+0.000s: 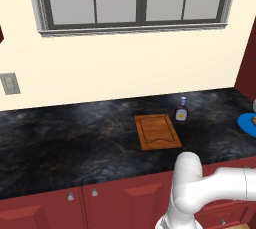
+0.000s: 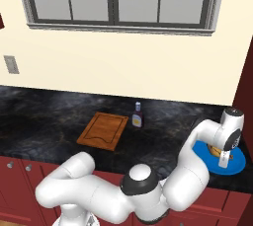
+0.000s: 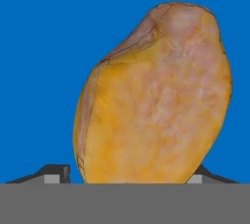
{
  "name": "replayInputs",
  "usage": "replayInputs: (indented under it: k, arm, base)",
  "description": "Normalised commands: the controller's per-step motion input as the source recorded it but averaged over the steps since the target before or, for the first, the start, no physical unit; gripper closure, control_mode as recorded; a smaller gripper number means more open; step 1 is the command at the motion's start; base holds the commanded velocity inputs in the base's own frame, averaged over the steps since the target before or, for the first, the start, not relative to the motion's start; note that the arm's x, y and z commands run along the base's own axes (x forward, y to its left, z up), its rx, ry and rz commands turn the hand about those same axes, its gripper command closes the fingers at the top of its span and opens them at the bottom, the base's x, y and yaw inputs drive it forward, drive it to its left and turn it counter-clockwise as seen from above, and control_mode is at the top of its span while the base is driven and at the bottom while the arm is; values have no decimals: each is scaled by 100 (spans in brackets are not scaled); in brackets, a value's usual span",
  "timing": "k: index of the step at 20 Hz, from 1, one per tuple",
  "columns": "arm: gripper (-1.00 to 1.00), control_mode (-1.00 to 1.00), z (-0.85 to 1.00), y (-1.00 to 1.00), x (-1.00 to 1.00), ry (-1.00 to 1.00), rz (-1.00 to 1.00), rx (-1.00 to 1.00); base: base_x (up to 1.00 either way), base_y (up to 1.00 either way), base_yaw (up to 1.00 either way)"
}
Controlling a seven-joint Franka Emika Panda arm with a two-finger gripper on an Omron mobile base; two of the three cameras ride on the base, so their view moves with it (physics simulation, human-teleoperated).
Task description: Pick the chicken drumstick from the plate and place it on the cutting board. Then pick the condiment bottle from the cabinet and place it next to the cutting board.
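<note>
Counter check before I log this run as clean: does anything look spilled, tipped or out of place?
Nothing spilled or tipped. One oddity: the bottle already stands upright on the counter beside the cutting board, not in a cabinet. The board is bare. The drumstick lies on the blue plate, the tool straddling it.

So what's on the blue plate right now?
The chicken drumstick lies on the plate, the gripper low over it with a fingertip at each side. The plate around the drumstick is bare.
</note>
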Motion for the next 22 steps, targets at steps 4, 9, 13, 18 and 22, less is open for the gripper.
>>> replayInputs:
  k: [4, 9, 13, 18, 22]
  arm:
    - [100, -100, 0, 0, 0, 0, 0, 0]
    - [100, -100, 0, 0, 0, 0, 0, 0]
    - [100, -100, 0, 0, 0, 0, 0, 0]
    - [100, -100, 13, 0, 0, 0, 1, 0]
    - [100, -100, 36, 0, 0, 0, 0, 0]
  base:
    - [0, 0, 0]
    - [0, 0, 0]
    - [0, 0, 0]
    - [0, 0, 0]
    - [0, 0, 0]
